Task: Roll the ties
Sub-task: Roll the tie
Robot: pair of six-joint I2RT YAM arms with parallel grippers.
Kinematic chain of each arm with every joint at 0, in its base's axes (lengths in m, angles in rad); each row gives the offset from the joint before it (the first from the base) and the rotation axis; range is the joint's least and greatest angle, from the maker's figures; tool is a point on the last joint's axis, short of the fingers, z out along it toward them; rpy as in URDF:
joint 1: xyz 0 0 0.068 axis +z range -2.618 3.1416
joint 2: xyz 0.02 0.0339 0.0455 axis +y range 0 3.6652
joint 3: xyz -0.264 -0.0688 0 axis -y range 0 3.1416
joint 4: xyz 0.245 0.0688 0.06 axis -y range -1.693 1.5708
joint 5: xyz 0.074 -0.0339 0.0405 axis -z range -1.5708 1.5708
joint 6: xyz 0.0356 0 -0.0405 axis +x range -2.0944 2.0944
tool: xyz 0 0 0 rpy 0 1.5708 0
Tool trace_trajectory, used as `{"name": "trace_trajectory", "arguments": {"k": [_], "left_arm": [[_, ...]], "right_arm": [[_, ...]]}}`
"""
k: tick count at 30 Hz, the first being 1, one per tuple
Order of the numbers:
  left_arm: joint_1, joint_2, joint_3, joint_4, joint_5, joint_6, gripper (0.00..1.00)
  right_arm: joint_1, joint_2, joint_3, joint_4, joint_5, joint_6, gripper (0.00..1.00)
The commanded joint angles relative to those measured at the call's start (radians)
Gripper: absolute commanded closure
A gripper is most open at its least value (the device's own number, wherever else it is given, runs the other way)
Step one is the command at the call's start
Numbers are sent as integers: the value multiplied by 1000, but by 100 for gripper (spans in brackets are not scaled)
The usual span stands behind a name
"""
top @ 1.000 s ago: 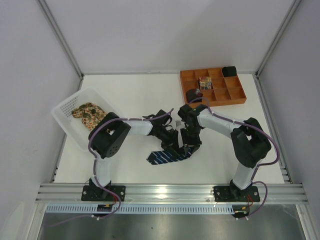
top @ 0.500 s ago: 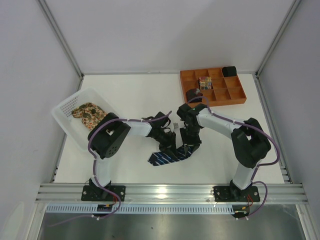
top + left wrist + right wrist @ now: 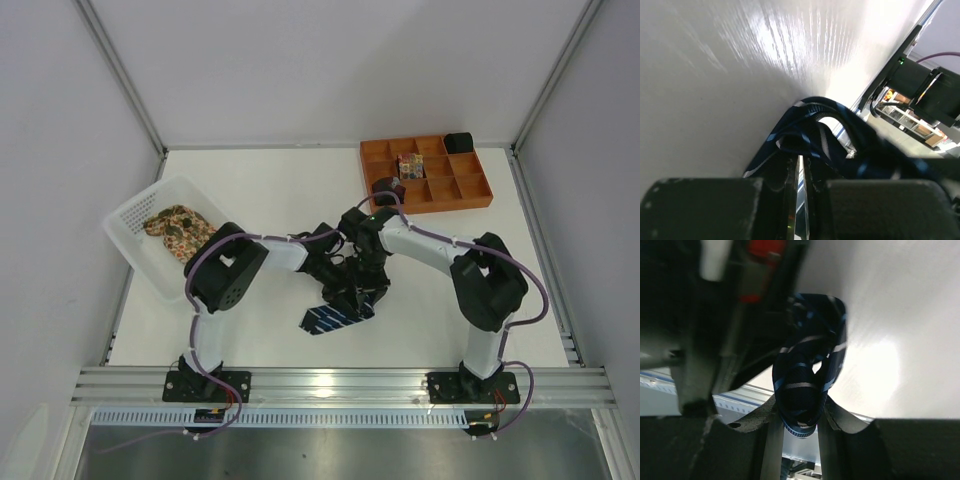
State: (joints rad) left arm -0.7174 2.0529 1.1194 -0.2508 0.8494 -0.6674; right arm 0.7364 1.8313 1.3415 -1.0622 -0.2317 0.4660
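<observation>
Across the surface [image 3: 260, 190] we judge the job partway. The tray [image 3: 450, 205] holds a few rolls, and the tan tie [image 3: 175, 228] lies bunched in the basket [image 3: 135, 215]. The navy tie [image 3: 330, 318] sits mid-surface, partly rolled with its tail loose; the left gripper [image 3: 800, 172] and right gripper [image 3: 800, 415] are both clamped on it.

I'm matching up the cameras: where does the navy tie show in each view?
Top external: navy tie, centre, partly under the arms.
Left wrist: lower centre, bunched.
Right wrist: centre, looped.
Shared landmark: the white table behind it.
</observation>
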Motion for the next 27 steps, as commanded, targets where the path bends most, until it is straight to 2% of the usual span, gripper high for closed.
{"name": "trace_trajectory", "arguments": {"k": [1,7,11,17,27], "left_arm": [[1,30,31,15,-33,-5,89],[1,26,20,-4,-52,0,91],[3,16,10,-54,-88,57,90],[13,-19,-4,-136,-150,141,83],[47,-94,-38,-226,-135,246,75]], "right_arm": [[30,46,54,-4,-40,-20,100],[50,95,64,41,-69,-33,100],[58,100,42,80,-54,-47,100],[63,108,-24,122,-55,-67,100],[66,137,-50,133,-29,-92,100]]}}
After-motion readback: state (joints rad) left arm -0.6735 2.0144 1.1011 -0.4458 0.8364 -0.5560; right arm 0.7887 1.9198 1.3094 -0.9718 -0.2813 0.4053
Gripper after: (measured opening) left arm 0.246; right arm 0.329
